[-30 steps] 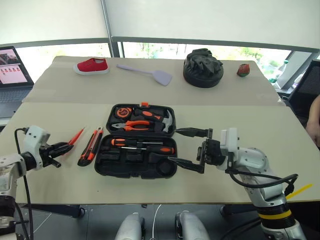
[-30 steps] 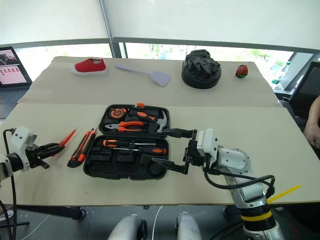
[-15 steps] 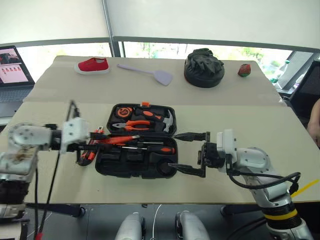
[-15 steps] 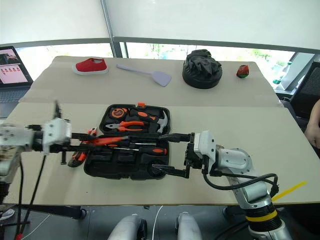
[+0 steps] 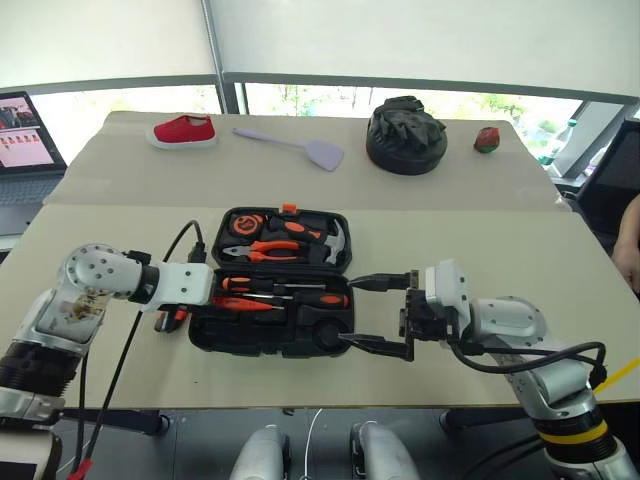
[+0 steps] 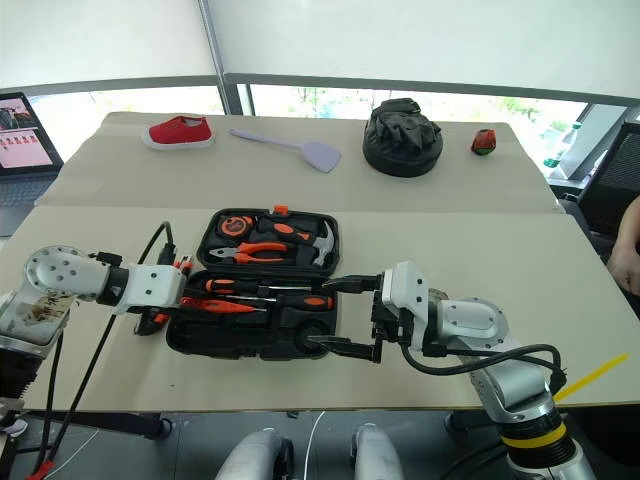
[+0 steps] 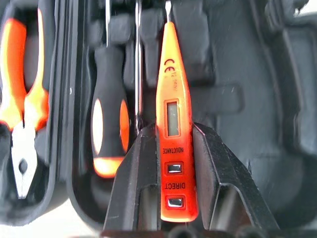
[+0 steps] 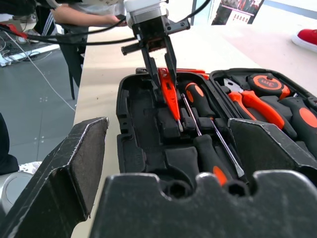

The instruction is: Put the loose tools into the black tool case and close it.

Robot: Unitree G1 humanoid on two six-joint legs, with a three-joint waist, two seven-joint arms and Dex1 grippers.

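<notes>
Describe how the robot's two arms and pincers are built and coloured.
Both arms have silver-grey rounded shells, white wrist blocks and looping black cables. The left arm's round joint looks scuffed. Each ends in two black wedge fingers: left pincer, right pincer. A yellow band rings the right arm low down.

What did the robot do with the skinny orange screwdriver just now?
The left gripper, clamped on the slim all-orange screwdriver, swung from over the table's left side to over the open black plastic tool case, screwdriver tip pointing along the lower tray. The right gripper stayed open at the case's right end. The orange-and-black utility knife kept still.
</notes>
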